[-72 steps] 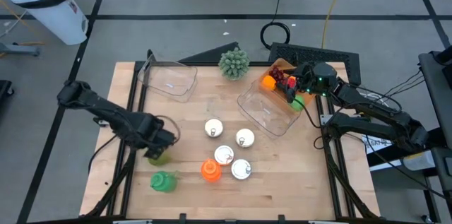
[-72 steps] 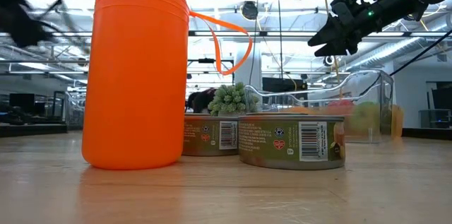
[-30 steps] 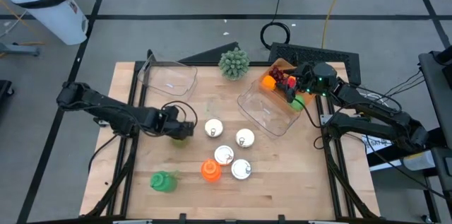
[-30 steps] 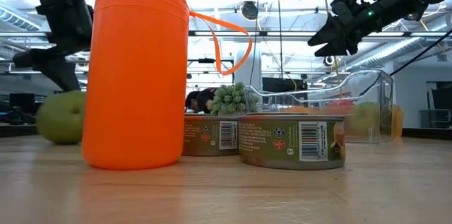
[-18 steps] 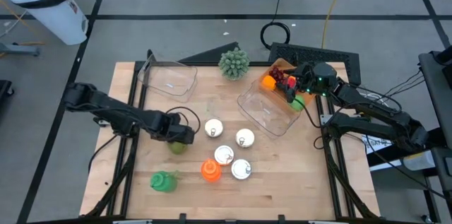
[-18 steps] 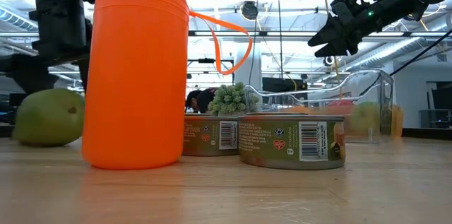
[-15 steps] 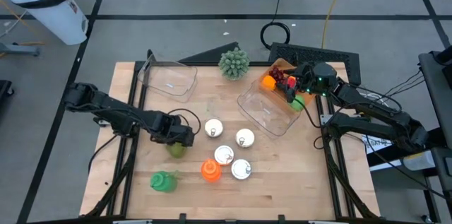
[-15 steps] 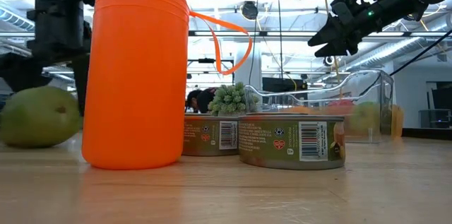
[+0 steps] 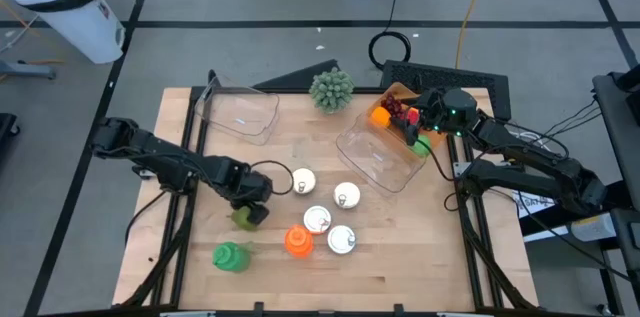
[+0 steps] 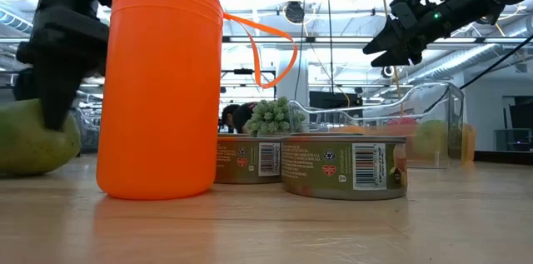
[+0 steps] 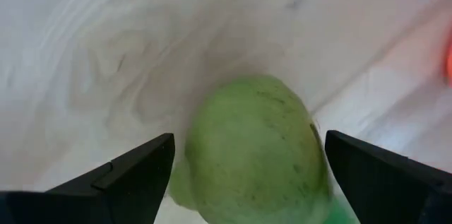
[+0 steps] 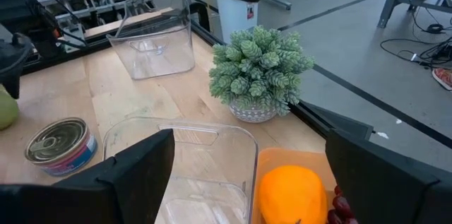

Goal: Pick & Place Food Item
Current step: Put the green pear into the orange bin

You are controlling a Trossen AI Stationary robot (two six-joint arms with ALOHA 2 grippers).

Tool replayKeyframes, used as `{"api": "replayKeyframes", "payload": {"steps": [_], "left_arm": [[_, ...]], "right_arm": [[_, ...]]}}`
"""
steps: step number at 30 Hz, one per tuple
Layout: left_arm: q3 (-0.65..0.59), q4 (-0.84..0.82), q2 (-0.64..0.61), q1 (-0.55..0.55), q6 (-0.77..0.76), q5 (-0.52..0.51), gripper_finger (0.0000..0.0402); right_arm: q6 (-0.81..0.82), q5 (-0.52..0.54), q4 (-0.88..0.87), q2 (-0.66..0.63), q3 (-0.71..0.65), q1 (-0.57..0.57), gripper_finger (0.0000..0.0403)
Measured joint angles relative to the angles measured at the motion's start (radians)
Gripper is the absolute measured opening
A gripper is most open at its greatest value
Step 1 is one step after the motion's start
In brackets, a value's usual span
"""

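A green fruit (image 9: 244, 219) (image 11: 254, 155) rests on its underside on the wooden table (image 9: 200, 277), left of the cans. My left gripper (image 9: 249, 204) (image 11: 249, 138) points down over it, open. Its fingers (image 11: 141, 174) stand on either side of the fruit, which also shows at the low view's left edge (image 10: 29, 139). My right gripper (image 9: 420, 125) (image 10: 385, 52) waits open, raised over the far end of the right clear bin (image 9: 380, 157).
Several cans (image 9: 317, 220) and an orange bottle (image 9: 297, 242) stand right of the fruit. A green item (image 9: 232, 256) lies nearer the front edge. A second clear bin (image 9: 240, 112) sits far left. A small plant (image 9: 331, 89) and a tray of fruit (image 9: 390, 112) are at the back.
My left gripper has gone toward the cans and a little down, rolling about its own axis. The green fruit has come with it, toward the cans, and now lies on the table under the gripper.
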Motion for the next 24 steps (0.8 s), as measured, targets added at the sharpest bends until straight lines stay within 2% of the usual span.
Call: {"api": "replayKeyframes", "payload": {"steps": [4,9,16,20,24], "left_arm": [[0.000,0.001,0.000,-0.017,0.220,-0.024,0.0379],[0.000,0.002,0.000,-0.039,0.310,-0.008,0.0379],[0.000,-0.009,0.000,-0.075,0.346,0.014,0.0379],[0.000,-0.029,0.000,-0.091,0.374,-0.020,0.0377],[0.000,-0.031,0.000,-0.094,0.376,-0.048,0.0346]], "right_arm": [[0.000,0.000,0.000,0.000,0.000,0.000,0.0350],[0.000,0.000,-0.003,0.000,0.000,0.000,0.0350],[-0.002,0.002,-0.003,0.000,0.000,0.000,0.0350],[-0.002,0.003,-0.003,0.000,0.000,0.000,0.0350],[-0.002,0.003,-0.003,0.000,0.000,0.000,0.0350]]}}
